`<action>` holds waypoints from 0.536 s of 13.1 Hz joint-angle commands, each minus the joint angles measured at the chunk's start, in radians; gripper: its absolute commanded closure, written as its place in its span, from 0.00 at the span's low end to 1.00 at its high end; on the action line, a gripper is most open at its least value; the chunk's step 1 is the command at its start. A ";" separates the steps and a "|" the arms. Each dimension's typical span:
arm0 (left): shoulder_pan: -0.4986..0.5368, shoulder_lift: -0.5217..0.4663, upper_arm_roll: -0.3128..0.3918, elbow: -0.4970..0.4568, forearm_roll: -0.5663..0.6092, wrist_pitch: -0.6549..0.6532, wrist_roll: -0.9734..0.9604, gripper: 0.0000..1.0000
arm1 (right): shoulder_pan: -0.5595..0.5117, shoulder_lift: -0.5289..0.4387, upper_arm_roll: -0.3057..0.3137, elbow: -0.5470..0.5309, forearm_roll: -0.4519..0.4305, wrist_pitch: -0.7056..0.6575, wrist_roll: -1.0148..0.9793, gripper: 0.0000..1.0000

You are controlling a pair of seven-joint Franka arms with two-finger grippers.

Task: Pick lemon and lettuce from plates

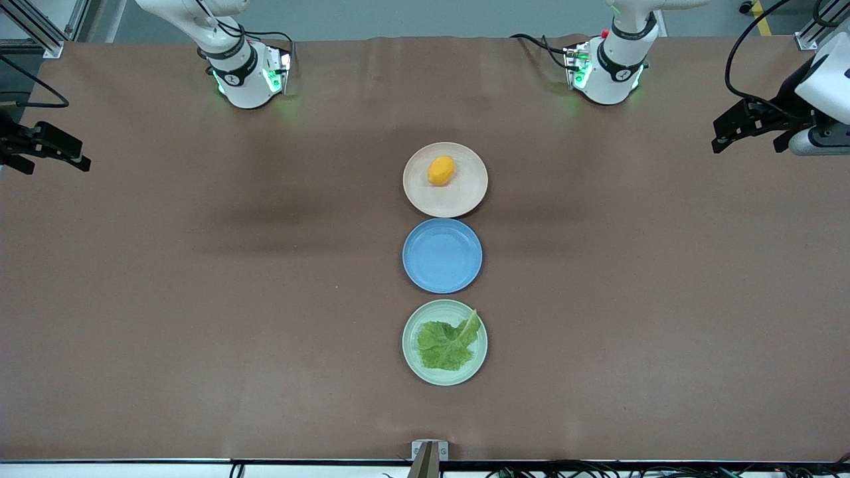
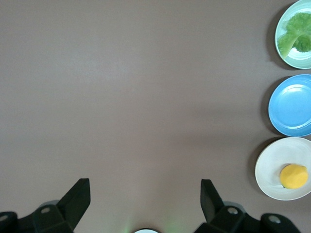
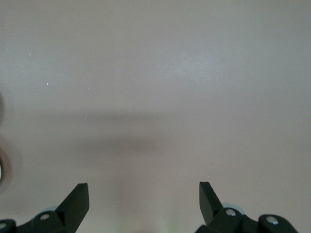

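Observation:
The lemon [image 1: 441, 170] lies on the beige-pink plate [image 1: 465, 199], the plate nearest the arms' bases. The lettuce [image 1: 448, 344] lies flat on the mint green plate [image 1: 443, 378], the plate nearest the front camera. The left wrist view shows the lemon [image 2: 293, 175] on its plate [image 2: 272, 170] and part of the lettuce [image 2: 295, 34] on its plate [image 2: 299, 60]. My left gripper [image 1: 720, 136] [image 2: 145, 187] is open and empty, up at the left arm's end of the table. My right gripper [image 1: 83, 156] [image 3: 144, 189] is open and empty over the right arm's end.
An empty blue plate [image 1: 442, 255] [image 2: 293, 104] sits between the two task plates, all three in a line down the table's middle. Brown table surface [image 1: 199, 299] spreads toward both ends. A small metal bracket [image 1: 429, 451] sits at the table's front edge.

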 commanded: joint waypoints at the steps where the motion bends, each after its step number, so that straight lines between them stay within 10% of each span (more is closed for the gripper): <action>1: 0.007 0.009 -0.002 0.017 -0.022 -0.004 0.018 0.00 | -0.011 -0.035 0.007 -0.044 0.006 -0.009 0.008 0.00; 7: 0.007 0.048 0.000 0.057 -0.022 -0.004 0.001 0.00 | -0.010 -0.035 0.009 -0.041 -0.002 0.002 -0.001 0.00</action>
